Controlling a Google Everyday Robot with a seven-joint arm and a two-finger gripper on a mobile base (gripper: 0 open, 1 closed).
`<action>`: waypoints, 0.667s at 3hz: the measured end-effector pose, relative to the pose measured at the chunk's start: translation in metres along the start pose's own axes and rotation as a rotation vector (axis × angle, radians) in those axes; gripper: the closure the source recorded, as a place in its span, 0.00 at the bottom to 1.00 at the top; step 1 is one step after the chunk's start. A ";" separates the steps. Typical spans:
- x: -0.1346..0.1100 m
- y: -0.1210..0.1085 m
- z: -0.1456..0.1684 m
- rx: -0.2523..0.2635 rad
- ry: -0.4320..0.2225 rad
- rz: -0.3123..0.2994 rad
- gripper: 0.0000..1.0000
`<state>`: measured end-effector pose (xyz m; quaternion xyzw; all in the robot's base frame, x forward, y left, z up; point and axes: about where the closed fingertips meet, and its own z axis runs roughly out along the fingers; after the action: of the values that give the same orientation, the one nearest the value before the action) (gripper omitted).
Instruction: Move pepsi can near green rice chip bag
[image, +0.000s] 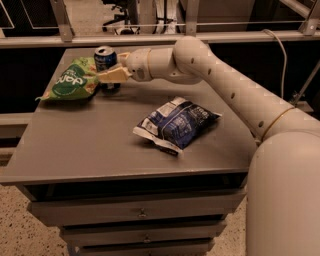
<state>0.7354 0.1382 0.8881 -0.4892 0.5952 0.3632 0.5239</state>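
My gripper (108, 75) sits at the far left of the grey table (90, 150), right at the pepsi can (104, 54). Whether it clamps the can or merely flanks it, I cannot tell. The can stands upright just beside the green rice chip bag (70, 82). A blue-and-white bag (176, 124) lies mid-table, well apart.

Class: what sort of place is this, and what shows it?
Probably an office or lab: grey drawer cabinet, wheeled chair base behind, cream gripper at the dark blue pepsi can.
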 end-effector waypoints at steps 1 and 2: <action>-0.002 0.010 0.005 -0.044 -0.025 -0.044 0.20; -0.002 0.016 0.007 -0.064 -0.029 -0.069 0.01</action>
<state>0.7217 0.1490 0.8879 -0.5207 0.5583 0.3709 0.5287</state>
